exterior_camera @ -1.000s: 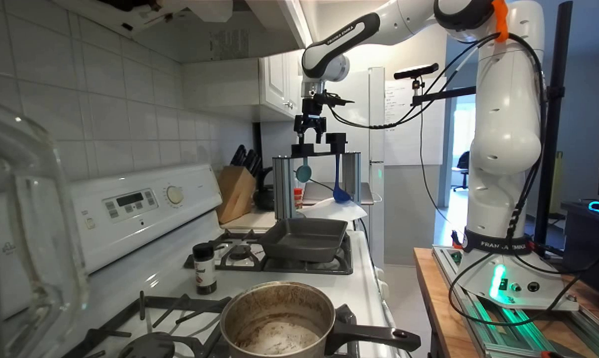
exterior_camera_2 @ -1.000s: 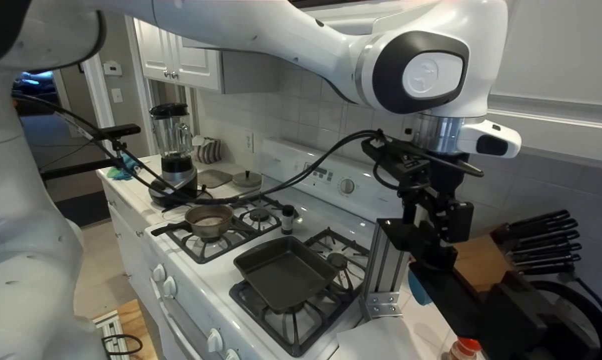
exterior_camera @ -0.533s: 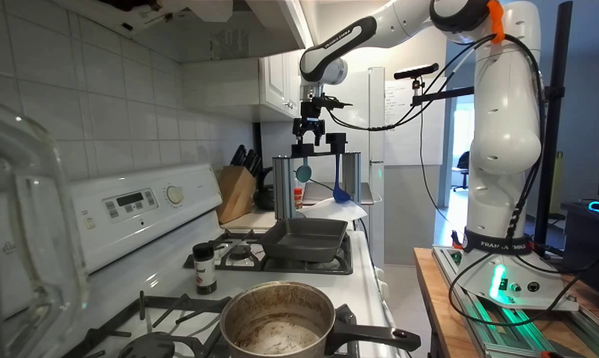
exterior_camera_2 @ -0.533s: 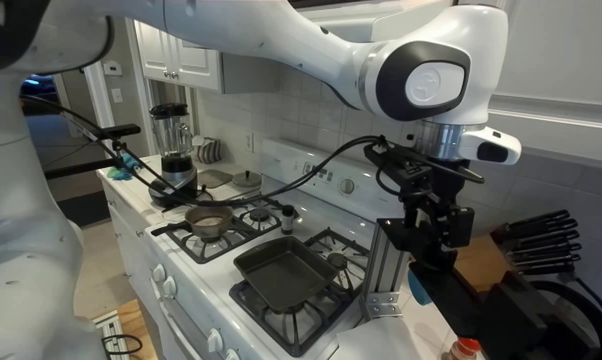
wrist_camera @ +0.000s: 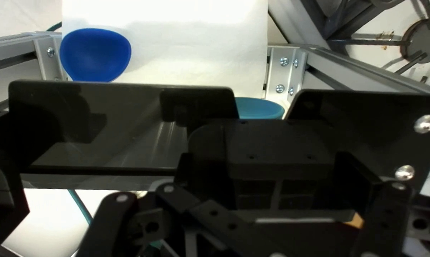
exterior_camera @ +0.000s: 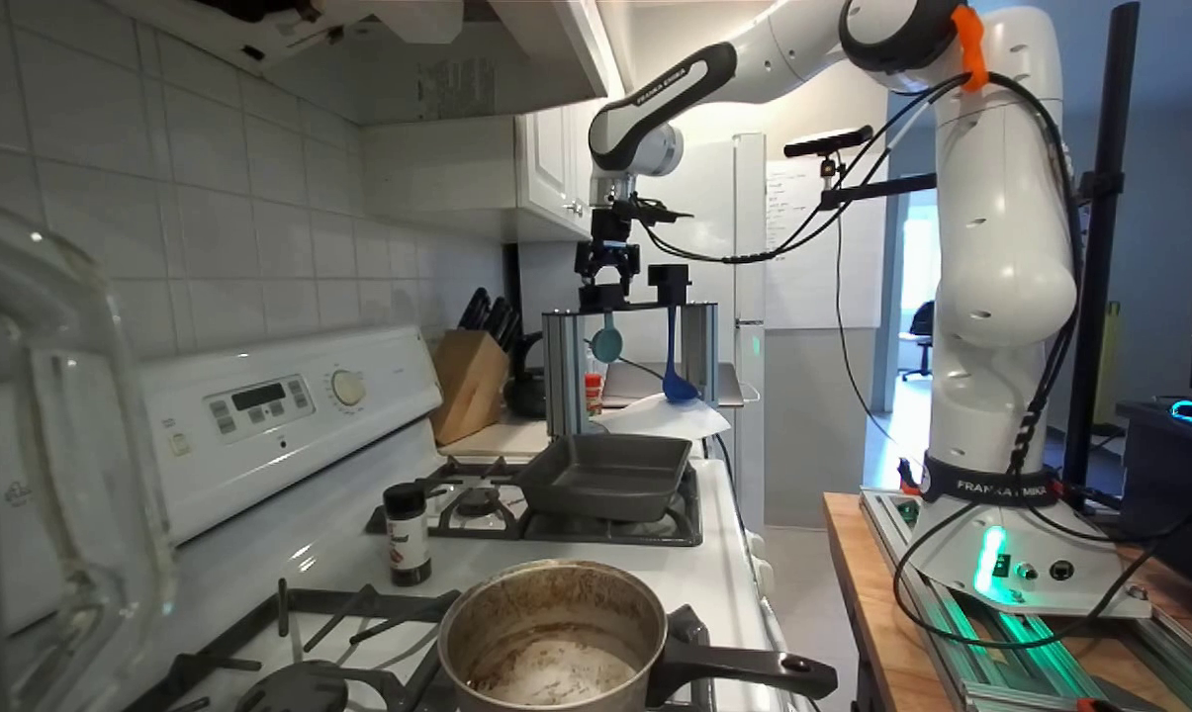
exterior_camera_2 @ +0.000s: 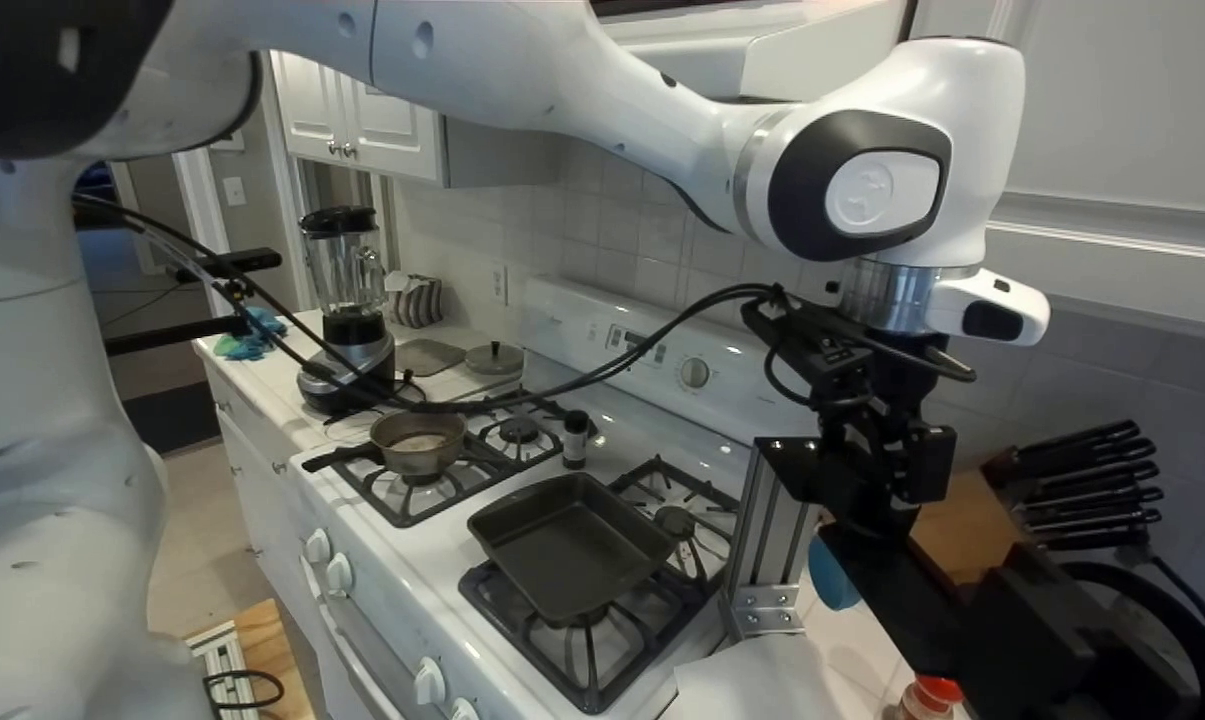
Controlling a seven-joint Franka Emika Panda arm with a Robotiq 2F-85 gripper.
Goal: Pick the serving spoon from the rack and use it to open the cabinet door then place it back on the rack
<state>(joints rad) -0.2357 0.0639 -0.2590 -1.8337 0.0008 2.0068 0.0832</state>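
The rack (exterior_camera: 562,376) stands on the counter beyond the stove, with two utensils hanging from black block handles. One has a teal head (exterior_camera: 606,344) and the other is a blue spoon (exterior_camera: 679,386); which is the serving spoon I cannot tell. My gripper (exterior_camera: 608,282) points down over the teal utensil's handle block (wrist_camera: 279,142). In the wrist view its fingers (wrist_camera: 357,171) stand open on either side of that block, with gaps visible. Upper cabinet doors (exterior_camera: 546,158) (exterior_camera_2: 392,120) are shut.
A wooden knife block (exterior_camera: 469,386) stands beside the rack. On the stove are a dark square pan (exterior_camera: 605,475), a pot (exterior_camera: 553,633) and a seasoning bottle (exterior_camera: 407,534). A red-capped jar (exterior_camera_2: 930,695) and white paper (exterior_camera_2: 752,680) lie near the rack's foot.
My gripper has come down onto the teal utensil's handle block, its fingers now beside it. The teal head has shifted slightly. The blue spoon hangs as before.
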